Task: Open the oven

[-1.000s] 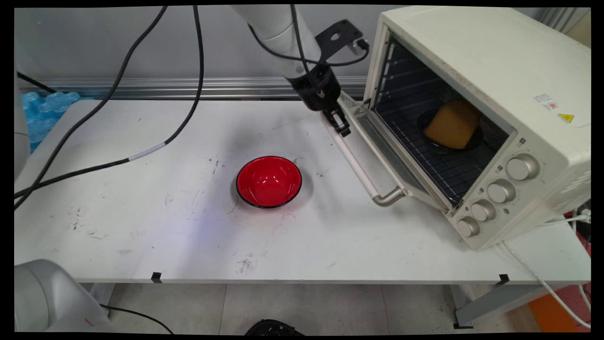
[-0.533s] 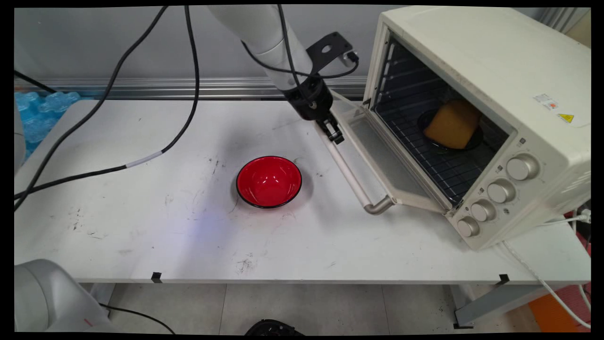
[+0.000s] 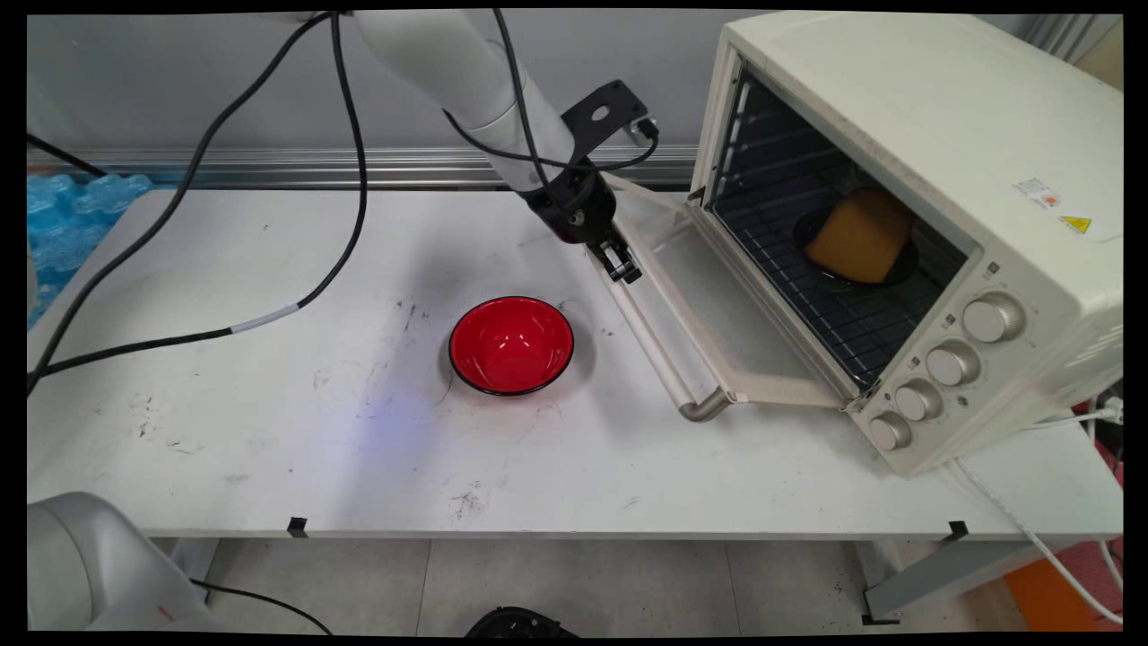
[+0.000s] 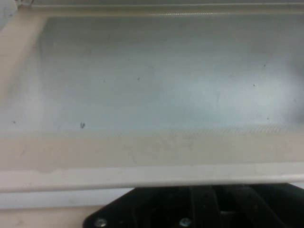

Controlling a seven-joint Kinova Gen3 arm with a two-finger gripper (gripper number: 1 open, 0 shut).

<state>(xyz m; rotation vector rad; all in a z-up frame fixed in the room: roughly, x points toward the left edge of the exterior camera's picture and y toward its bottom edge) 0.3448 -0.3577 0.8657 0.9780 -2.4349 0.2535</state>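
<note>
Gripping at the far end of the oven door's handle (image 3: 659,345), my gripper (image 3: 622,266) sits low over the table (image 3: 269,431), though I cannot tell whether my jaws are closed on the bar or merely pressed against it; the fingertips are hidden behind the handle in the main view and below the door's edge in the hand view. My white arm slants down from the upper left, with black cables (image 3: 296,233) hanging off it and trailing across the table's left side. The door (image 3: 717,314) of the cream toaster oven (image 3: 942,135) is swung down nearly flat, its glass pane facing up, and its handle runs from my gripper toward the near side, ending in a curved metal elbow just above the table. From my hand view I look straight onto the door (image 4: 152,152), its cream frame crossing just above my black linkage and the pale glass filling the space beyond. Inside the oven, on the wire rack (image 3: 834,323), a dark dish (image 3: 901,269) holds an orange-yellow block (image 3: 861,235). A red bowl (image 3: 511,345) stands upright on the table, near the handle's left and well apart from my gripper.
</note>
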